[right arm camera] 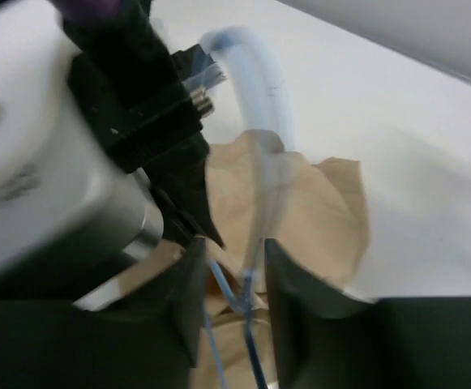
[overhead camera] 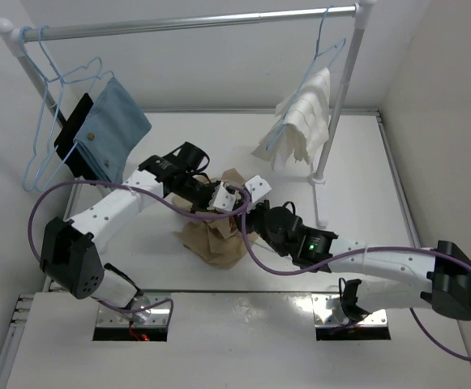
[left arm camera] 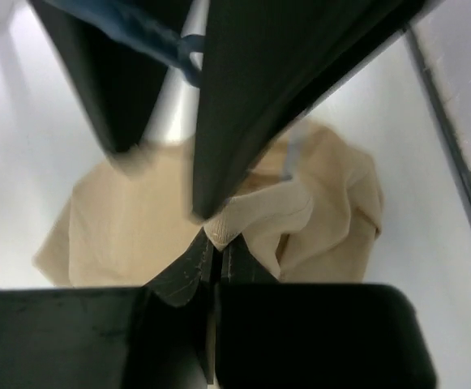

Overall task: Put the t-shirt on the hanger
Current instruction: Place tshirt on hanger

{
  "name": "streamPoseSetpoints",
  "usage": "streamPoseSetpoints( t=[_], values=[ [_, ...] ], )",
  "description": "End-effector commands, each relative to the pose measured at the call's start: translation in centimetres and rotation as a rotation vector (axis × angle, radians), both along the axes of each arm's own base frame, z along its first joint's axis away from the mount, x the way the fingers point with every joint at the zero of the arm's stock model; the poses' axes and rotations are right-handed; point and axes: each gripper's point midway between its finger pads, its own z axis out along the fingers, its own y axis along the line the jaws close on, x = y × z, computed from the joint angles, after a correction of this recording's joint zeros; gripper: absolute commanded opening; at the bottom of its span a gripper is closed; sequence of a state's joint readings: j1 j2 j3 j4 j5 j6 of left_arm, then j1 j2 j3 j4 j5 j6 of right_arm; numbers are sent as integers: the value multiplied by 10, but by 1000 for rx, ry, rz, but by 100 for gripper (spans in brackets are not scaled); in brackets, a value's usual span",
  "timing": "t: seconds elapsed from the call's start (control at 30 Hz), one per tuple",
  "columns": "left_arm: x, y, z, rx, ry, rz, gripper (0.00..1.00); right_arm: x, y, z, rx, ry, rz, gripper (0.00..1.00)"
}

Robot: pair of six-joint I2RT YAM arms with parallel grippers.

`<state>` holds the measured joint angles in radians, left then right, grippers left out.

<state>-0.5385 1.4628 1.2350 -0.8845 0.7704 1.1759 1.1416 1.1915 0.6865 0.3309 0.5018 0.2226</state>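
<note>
Tan t-shirt [overhead camera: 215,239], bunched at the centre of the table [overhead camera: 357,162], with a fold pinched by the closed left gripper [left arm camera: 217,247]. Light-blue hanger [right arm camera: 255,89] wire runs between the fingers of the right gripper [right arm camera: 233,267]; whether they clamp it cannot be told.

no readable text, labels, brands or numbers on anything in view.

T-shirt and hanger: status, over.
Left end effector shut on t-shirt fold. Right end effector straddles hanger wire, grip unclear. T-shirt bunched on table, not yet hung.
</note>
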Motion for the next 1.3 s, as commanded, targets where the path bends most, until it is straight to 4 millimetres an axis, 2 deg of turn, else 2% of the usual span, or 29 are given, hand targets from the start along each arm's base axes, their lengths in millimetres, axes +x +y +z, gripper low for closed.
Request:
streamPoseSetpoints(
  t=[0.0, 0.07, 0.1, 0.17, 0.33, 0.4, 0.43, 0.53, 0.57, 0.6, 0.63, 0.7, 0.77, 0.87, 0.9, 0.93, 1.1, 1.17, 1.27],
  values=[
    [8, 23, -1, 104, -71, 74, 0, -3, -9, 37, 144, -16, -33, 40],
    [11, 30, 0, 122, -138, 71, 0, -3, -18, 42, 171, -11, -45, 65],
    [9, 34, -6, 131, -167, 48, 0, -3, -23, 40, 154, -6, -59, 72],
    [7, 38, -8, 135, -210, 41, 0, -6, -29, 39, 155, 13, -72, 75],
    [4, 48, -14, 150, -283, 23, 0, -16, -48, 34, 158, 82, -96, 80],
    [2, 52, -19, 165, -291, 16, 0, -14, -56, 29, 199, 133, -162, 82],
    [3, 53, -15, 167, -316, 14, 0, -15, -63, 25, 192, 159, -193, 84],
    [-2, 56, -18, 170, -337, -10, 0, -15, -71, -8, 104, 258, -271, 86],
    [-5, 58, -19, 169, -338, -10, 0, -16, -66, -27, 42, 300, -272, 86],
    [-5, 58, -16, 164, -354, -15, 0, -19, -61, -38, 27, 344, -265, 88],
    [-8, 58, -19, 158, -342, -22, 0, -18, -56, -36, 30, 366, -277, 90],
    [-10, 57, -12, 140, -358, -22, 0, -16, -60, -53, 7, 432, -349, 92],
    [-12, 58, -12, 138, -360, -22, 0, -12, -58, -54, 18, 459, -361, 92],
    [-16, 58, -8, 122, -378, -30, 0, -6, -63, -74, -28, 546, -410, 93],
    [-16, 58, -8, 122, -378, -30, 0, -2, -62, -78, -34, 565, -413, 94],
    [-18, 60, -9, 122, -378, -30, 0, -1, -62, -91, -60, 595, -418, 94],
    [-17, 59, -13, 116, -357, 1, 0, 17, -54, -118, -1, 750, -415, 95],
    [-17, 59, -16, 112, -336, 26, 0, 24, -57, -135, -11, 800, -430, 95],
    [-14, 57, -13, 99, -341, 43, 0, 20, -51, -146, 11, 860, -381, 92]
  ],
)
